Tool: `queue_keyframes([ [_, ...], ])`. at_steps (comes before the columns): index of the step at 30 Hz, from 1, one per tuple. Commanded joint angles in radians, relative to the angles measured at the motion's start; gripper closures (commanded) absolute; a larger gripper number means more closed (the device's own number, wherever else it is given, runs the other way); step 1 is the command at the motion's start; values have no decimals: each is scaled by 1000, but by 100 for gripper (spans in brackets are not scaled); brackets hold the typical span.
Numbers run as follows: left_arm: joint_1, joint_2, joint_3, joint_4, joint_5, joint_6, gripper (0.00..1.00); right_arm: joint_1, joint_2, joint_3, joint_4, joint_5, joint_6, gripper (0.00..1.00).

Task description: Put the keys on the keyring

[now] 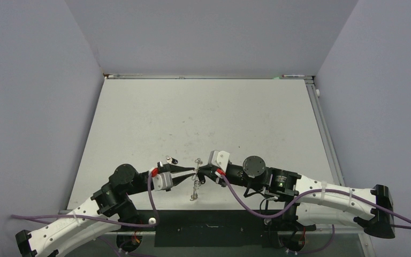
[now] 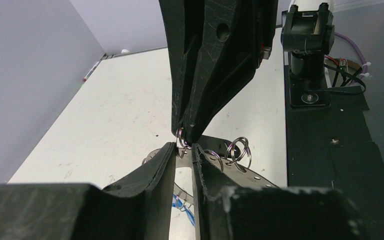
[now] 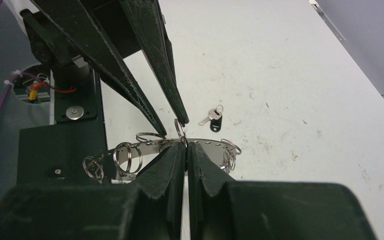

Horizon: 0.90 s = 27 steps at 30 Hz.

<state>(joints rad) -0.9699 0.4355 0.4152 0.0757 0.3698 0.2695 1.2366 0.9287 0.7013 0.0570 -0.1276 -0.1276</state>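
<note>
The keyring (image 1: 195,184) hangs well above the table between my two grippers. It shows as a flat silver band with wire loops in the left wrist view (image 2: 260,175) and the right wrist view (image 3: 130,150). My right gripper (image 3: 186,146) is shut on its rim at a wire loop, and its tips show from above in the left wrist view (image 2: 190,135). My left gripper (image 2: 184,150) has its tips a little apart against the band, opposite the right one. A black-headed key (image 1: 170,159) lies on the table, also in the right wrist view (image 3: 212,119). A blue-tagged key (image 2: 180,202) hangs from the ring.
The black base mat (image 1: 208,227) runs along the table's near edge. The right arm's base post (image 2: 305,50) stands on it. Grey walls close the table on the left, right and back.
</note>
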Motion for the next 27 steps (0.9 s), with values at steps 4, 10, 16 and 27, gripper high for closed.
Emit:
queue_keyframes([
  [4, -6, -3, 8, 56, 39, -15, 80, -11, -20, 80, -68, 58, -27, 95],
  [10, -6, 4, 10, 55, 53, -19, 73, -5, 16, 148, -200, 55, -37, 95],
  [16, -7, 41, 17, 46, 79, -27, 72, 7, 48, 210, -313, 86, -48, 95],
  [27, -8, 54, 21, 48, 81, -26, 75, 22, 89, 220, -346, 81, -52, 95],
])
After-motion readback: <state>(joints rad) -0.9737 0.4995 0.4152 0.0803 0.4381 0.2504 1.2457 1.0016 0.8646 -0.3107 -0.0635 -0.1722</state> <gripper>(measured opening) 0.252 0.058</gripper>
